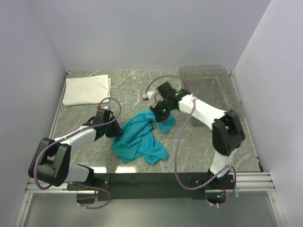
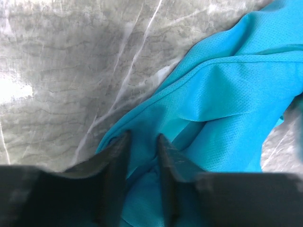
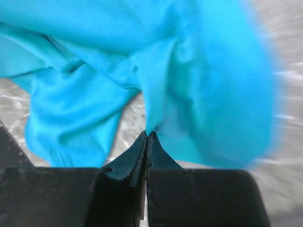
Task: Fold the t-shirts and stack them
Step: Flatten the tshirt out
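**A:** Grippers?

**B:** My right wrist view shows the right gripper (image 3: 147,134) pressed together, pinching a fold of the teal shirt (image 3: 208,85); overhead hides that. The left gripper (image 2: 142,142) stands slightly apart astride the shirt's edge. Whether it grips, I can't tell.

**A:** Surroundings?

**B:** Teal shirt crumpled mid-way on the marbled table (image 1: 203,142), white shirt (image 1: 86,90) folded far-left, clear bin (image 1: 222,75) far-right, pale walls (image 1: 142,33).

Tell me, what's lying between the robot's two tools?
The crumpled teal shirt fills that stretch, from the left tool at one edge to the right tool pinching the other. The top view shows it best.
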Controlling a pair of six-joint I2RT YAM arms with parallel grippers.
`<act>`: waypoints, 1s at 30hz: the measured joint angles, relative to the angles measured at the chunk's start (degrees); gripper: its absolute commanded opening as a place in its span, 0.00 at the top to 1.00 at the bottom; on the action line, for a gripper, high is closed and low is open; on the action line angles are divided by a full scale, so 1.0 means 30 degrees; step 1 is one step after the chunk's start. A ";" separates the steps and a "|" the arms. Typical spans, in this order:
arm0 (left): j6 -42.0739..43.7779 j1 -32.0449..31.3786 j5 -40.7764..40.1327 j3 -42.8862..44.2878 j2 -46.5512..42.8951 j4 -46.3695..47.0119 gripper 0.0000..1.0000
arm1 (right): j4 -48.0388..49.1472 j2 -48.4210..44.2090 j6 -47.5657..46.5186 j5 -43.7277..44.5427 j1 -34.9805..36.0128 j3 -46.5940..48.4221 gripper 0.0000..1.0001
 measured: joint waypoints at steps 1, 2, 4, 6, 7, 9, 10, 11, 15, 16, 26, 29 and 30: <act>0.0044 0.0000 0.0000 0.0015 0.0000 0.0000 0.72 | -0.0474 -0.0525 -0.0452 -0.0466 -0.0532 0.0408 1.00; 0.0182 0.0000 -0.0022 0.0044 0.0000 -0.0007 0.77 | -0.0743 -0.0962 -0.0801 -0.0889 -0.1027 0.0787 1.00; 0.0299 0.0000 -0.0080 0.0146 0.0000 -0.0022 0.96 | -0.1341 -0.1902 -0.1566 -0.1916 -0.2215 0.1792 1.00; 0.0597 0.0000 -0.0138 0.0306 -0.0036 -0.0022 0.99 | -0.1800 -0.2812 -0.2237 -0.2732 -0.3359 0.2805 1.00; 0.0714 0.0000 -0.0146 0.0372 -0.0058 -0.0022 0.99 | -0.2084 -0.3162 -0.2470 -0.3060 -0.3781 0.3249 1.00; 0.0823 0.0000 -0.0138 0.0517 -0.0313 0.0000 0.99 | -0.2521 -0.3708 -0.2885 -0.3730 -0.4320 0.4051 1.00; 0.0845 0.0000 -0.0153 0.0576 -0.0568 -0.0022 0.99 | -0.2696 -0.3891 -0.3016 -0.4058 -0.4422 0.4320 1.00; 0.0882 -0.0015 -0.0175 0.0627 -0.0838 -0.0029 0.99 | -0.2929 -0.4080 -0.3162 -0.4350 -0.4510 0.4561 1.00; 0.1355 -0.0015 -0.1005 0.1188 -0.3220 -0.0852 0.99 | -0.3599 -0.4466 -0.3388 -0.4998 -0.4656 0.5391 1.00; 0.1530 -0.0015 -0.1304 0.1457 -0.3963 -0.1217 0.99 | -0.3687 -0.4561 -0.3410 -0.5085 -0.4750 0.5661 1.00; 0.3920 0.0000 -0.2382 0.5020 -1.0892 -0.3308 0.99 | -0.4000 -0.5967 -0.3359 -0.5697 -0.5792 0.9180 1.00; 0.4670 0.0000 -0.2521 0.6492 -1.1650 -0.4014 0.99 | -0.3985 -0.6207 -0.3140 -0.6273 -0.6237 1.0775 1.00; 0.4852 0.0000 -0.2557 0.7067 -1.1817 -0.4320 0.99 | -0.3956 -0.6280 -0.3002 -0.6572 -0.6375 1.1358 1.00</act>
